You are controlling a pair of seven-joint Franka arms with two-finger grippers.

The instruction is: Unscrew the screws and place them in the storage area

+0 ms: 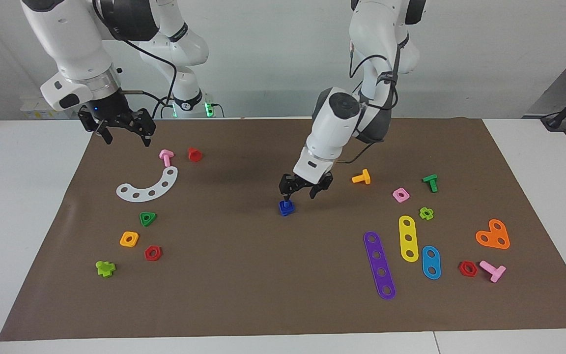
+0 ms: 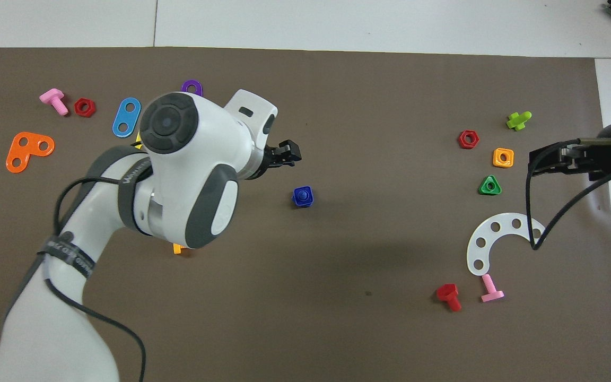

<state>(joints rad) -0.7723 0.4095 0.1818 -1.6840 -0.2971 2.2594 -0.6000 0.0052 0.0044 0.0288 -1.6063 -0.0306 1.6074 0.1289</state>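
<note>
The left gripper (image 1: 305, 189), fingers apart, is hovering over the small dark-blue plastic bolt (image 1: 286, 207) (right gripper (image 1: 123, 130) waiting, fingers apart).

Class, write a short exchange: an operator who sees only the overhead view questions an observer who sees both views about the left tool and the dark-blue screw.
Operator: From above, the left tool looks apart from the dark-blue screw. Is it?
Observer: Yes. In the facing view the left tool is open, with one finger only seeming to touch the screw's top.
Operator: What does the left arm hide from me?
Observer: A pink square nut, lying on the mat toward the left arm's end of the table.
</note>
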